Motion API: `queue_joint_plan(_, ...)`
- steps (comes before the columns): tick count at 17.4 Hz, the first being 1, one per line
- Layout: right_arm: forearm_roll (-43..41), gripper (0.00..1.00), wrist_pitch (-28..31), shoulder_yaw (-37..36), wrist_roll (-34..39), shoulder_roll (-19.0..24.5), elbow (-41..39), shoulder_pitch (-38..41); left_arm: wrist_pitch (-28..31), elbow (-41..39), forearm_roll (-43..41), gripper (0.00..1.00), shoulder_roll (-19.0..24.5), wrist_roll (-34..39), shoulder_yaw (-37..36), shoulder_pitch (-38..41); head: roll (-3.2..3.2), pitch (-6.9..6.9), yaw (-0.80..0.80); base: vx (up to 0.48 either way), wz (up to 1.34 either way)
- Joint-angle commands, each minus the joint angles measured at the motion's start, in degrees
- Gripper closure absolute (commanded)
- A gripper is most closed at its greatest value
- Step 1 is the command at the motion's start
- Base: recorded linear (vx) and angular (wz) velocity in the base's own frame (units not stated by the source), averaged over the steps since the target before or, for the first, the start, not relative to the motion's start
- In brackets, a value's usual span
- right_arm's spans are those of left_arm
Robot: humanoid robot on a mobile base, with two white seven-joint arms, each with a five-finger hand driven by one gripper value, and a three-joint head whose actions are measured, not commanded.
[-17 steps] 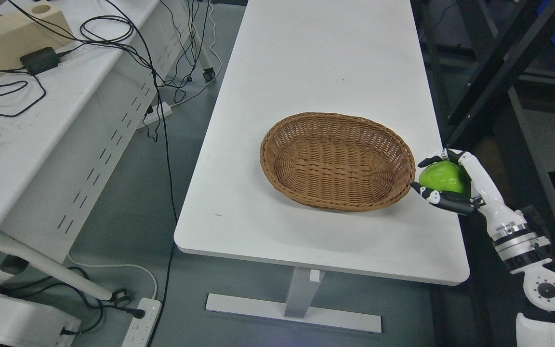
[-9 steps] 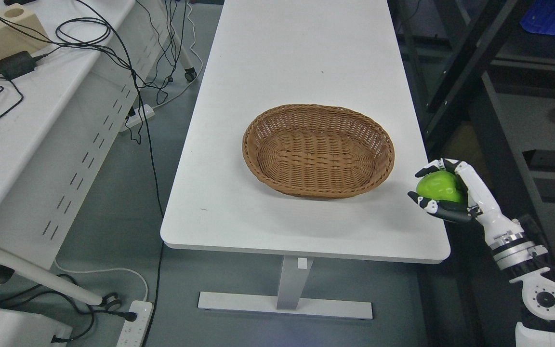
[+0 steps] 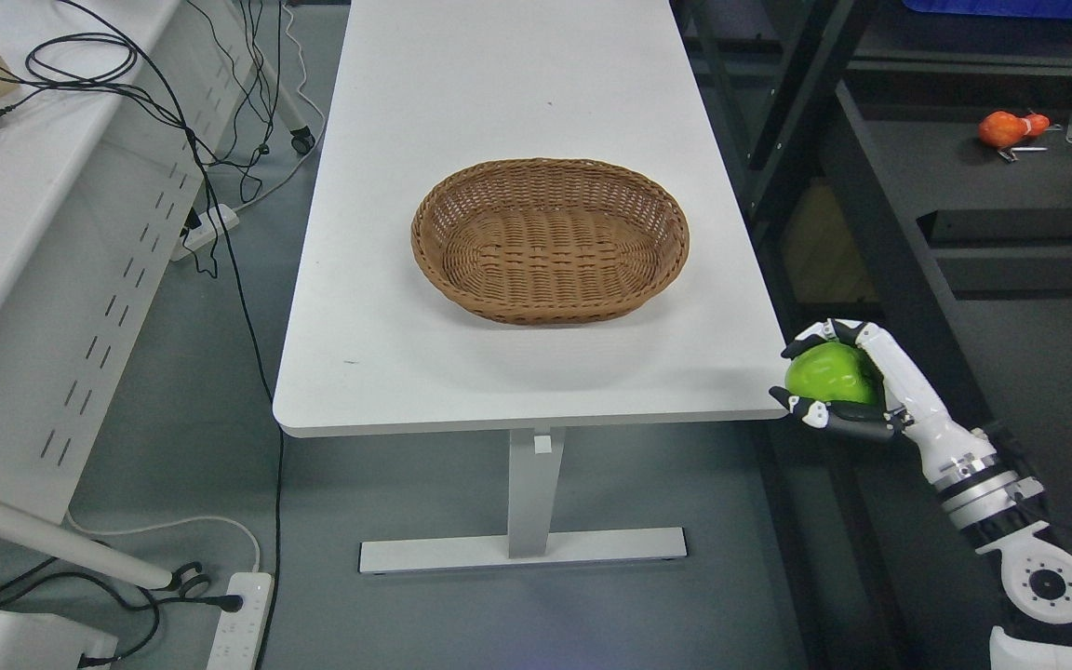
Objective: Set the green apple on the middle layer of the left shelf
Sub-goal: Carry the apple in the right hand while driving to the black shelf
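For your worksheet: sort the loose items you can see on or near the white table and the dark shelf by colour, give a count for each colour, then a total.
Green: 1, the green apple held in the right hand
Brown: 1, the wicker basket on the white table
Orange: 1, an orange object on the dark shelf
Blue: 1, a bin on the dark shelf
Silver: at least 2, small metal pieces on the dark shelf
Total: at least 6

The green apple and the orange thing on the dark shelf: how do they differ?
The green apple is bright green; the orange thing is orange-red. The green apple is held off the surface in the right hand, whose fingers curl around it, while the orange thing lies on the dark shelf, touched by nothing. The apple looks round; the orange thing looks longer, with a narrower end. Both are small.
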Motion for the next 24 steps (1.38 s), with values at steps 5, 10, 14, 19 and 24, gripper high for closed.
queue_joint_plan(5, -0.01, 0.99, -1.62, 7.34, 1.15, 0.71, -0.54, 5.25, -0.04, 0.00, -0.06, 0.00, 1.00, -0.03, 0.00, -1.23, 0.00, 0.00, 0.00, -0.220, -0.05)
queue_joint_plan(10, -0.01, 0.99, -1.62, 7.87, 1.15, 1.06, -0.63, 6.40, -0.04, 0.00, -0.06, 0.00, 1.00, -0.03, 0.00, -1.23, 0.00, 0.00, 0.00, -0.255, 0.09)
queue_joint_plan(14, 0.08, 0.99, -1.62, 7.78, 1.07, 1.06, -0.63, 6.40, -0.04, 0.00, -0.06, 0.00, 1.00, -0.03, 0.00, -1.23, 0.00, 0.00, 0.00, -0.265, 0.08)
queue_joint_plan(19, 0.08, 0.99, -1.62, 7.26, 0.89, 1.06, -0.63, 6.49, -0.04, 0.00, -0.06, 0.00, 1.00, -0.03, 0.00, -1.23, 0.00, 0.00, 0.00, -0.253, 0.01)
queue_joint_plan(24, 0.08, 0.99, -1.18, 6.03, 0.89, 0.97, -0.63, 6.49, -0.04, 0.00, -0.06, 0.00, 1.00, -0.03, 0.00, -1.23, 0.00, 0.00, 0.00, -0.261, -0.12)
